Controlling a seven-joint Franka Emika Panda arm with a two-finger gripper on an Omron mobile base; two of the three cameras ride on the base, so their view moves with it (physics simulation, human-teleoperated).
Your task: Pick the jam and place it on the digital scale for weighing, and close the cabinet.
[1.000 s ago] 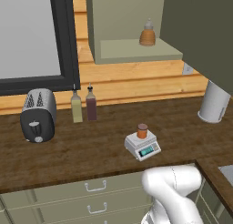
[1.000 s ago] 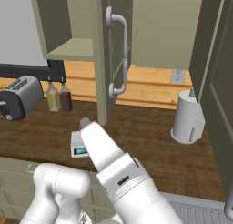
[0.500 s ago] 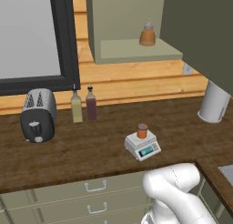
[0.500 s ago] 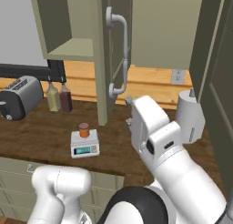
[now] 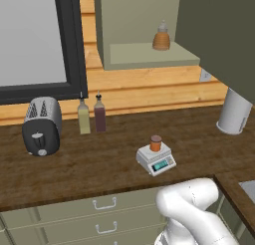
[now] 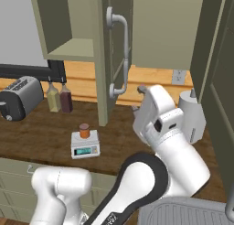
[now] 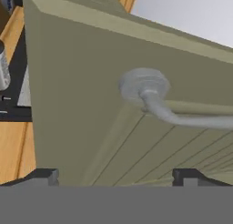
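The jam [image 5: 156,143], a small orange jar with a brownish lid, stands upright on the digital scale [image 5: 158,162] on the dark wooden counter; in the right base view the jam [image 6: 84,130] and scale [image 6: 85,145] sit left of the arm. The olive cabinet door [image 6: 104,59] stands swung open, with its silver bar handle [image 6: 122,55] facing my hand. My gripper [image 6: 138,98] is open and empty, just right of the handle's lower end. In the hand view the door panel [image 7: 91,104] and the handle's mount [image 7: 144,86] are close in front of my fingertips [image 7: 43,175].
A tan beehive bottle [image 5: 161,40] sits on the open cabinet's shelf. A toaster [image 5: 42,125] and two bottles [image 5: 83,117] stand at the back left of the counter. A white canister [image 5: 234,112] stands at the right. Drawers [image 5: 104,204] run below the counter's edge.
My arm has swung right, away from over the scale, and my hand now sits close to the cabinet door's handle. The jam stays on the scale. The gripper stays open.
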